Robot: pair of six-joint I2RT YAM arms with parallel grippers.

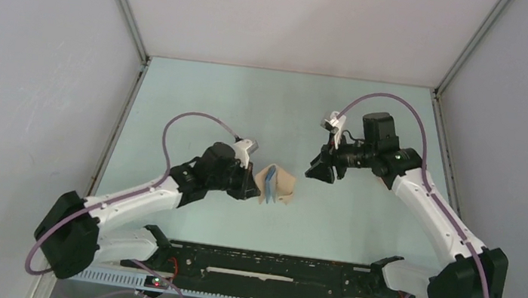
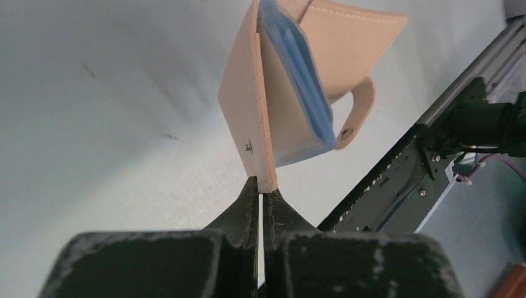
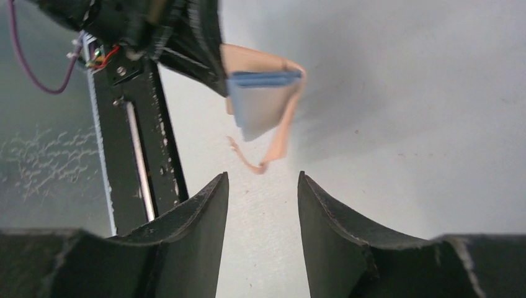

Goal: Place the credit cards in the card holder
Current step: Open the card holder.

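The card holder [image 1: 279, 185], blue sleeves inside, was pinched at one flap's edge by the closed left end effector [image 2: 261, 188], its open side faced by the half-open, empty right end effector [image 3: 263, 186].

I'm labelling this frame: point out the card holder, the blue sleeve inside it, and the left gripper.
card holder [image 2: 243, 105]: left wrist view, outer face of near flap.
blue sleeve [image 2: 296, 62]: left wrist view, exposed edge.
left gripper [image 2: 262, 189]: left wrist view, between its fingertips.

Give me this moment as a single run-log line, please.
left pincer: shut on card holder edge | right pincer: open, empty | blue sleeves: inside card holder
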